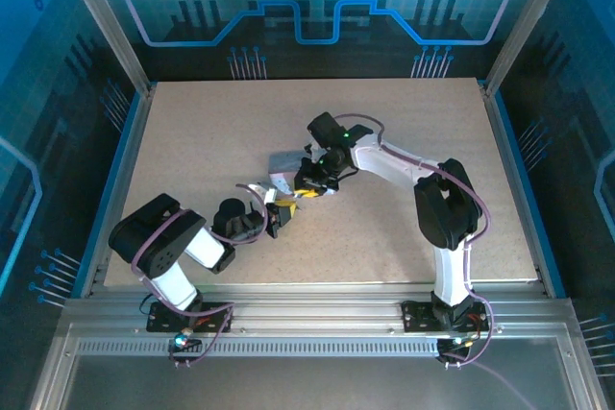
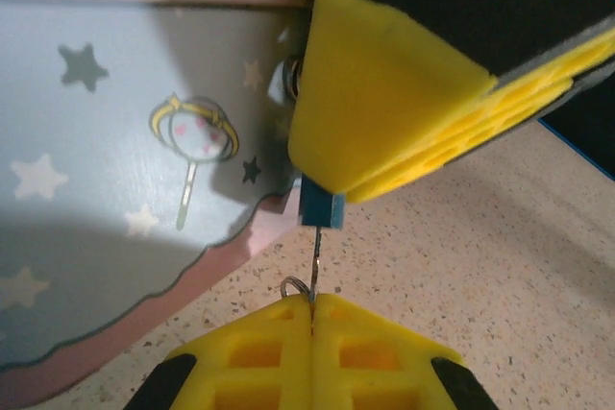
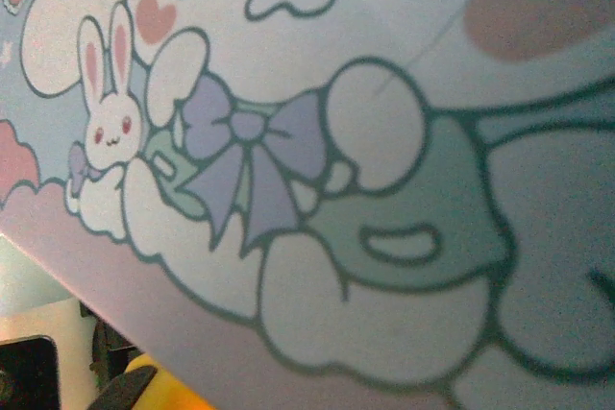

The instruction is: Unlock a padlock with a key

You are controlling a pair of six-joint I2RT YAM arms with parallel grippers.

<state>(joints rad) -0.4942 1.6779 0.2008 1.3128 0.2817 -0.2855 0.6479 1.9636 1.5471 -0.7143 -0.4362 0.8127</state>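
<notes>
The left gripper [image 2: 312, 306] has its two yellow fingers pressed fully together, and between them it pinches the key [image 2: 314, 256], a thin dark metal sliver. A small wire ring [image 2: 295, 287] sticks out just beside the fingertips, at 10 o'clock from them. The key stands straight up toward 12 o'clock and its upper end meets the bottom of the padlock [image 2: 322, 207], a tiny blue-teal block. How deep the key sits inside it, I cannot tell.

The padlock is clamped at the tip of the right gripper [image 2: 346, 180], whose yellow fingers close on it from 1 o'clock, so only the lower part of the lock shows.

At 10 o'clock from the lock lies the tin box [image 2: 115, 189], pale blue with stars and a pink wavy border; the lock is just beside its corner. In the right wrist view its lid [image 3: 384, 189] carries a cartoon rabbit [image 3: 108, 112].

From above, both grippers meet near the middle of the speckled table [image 1: 192, 141]: the left gripper [image 1: 280, 214] at 7 o'clock from the right gripper [image 1: 309, 186], and the tin box [image 1: 284, 162] at 11 o'clock.
</notes>
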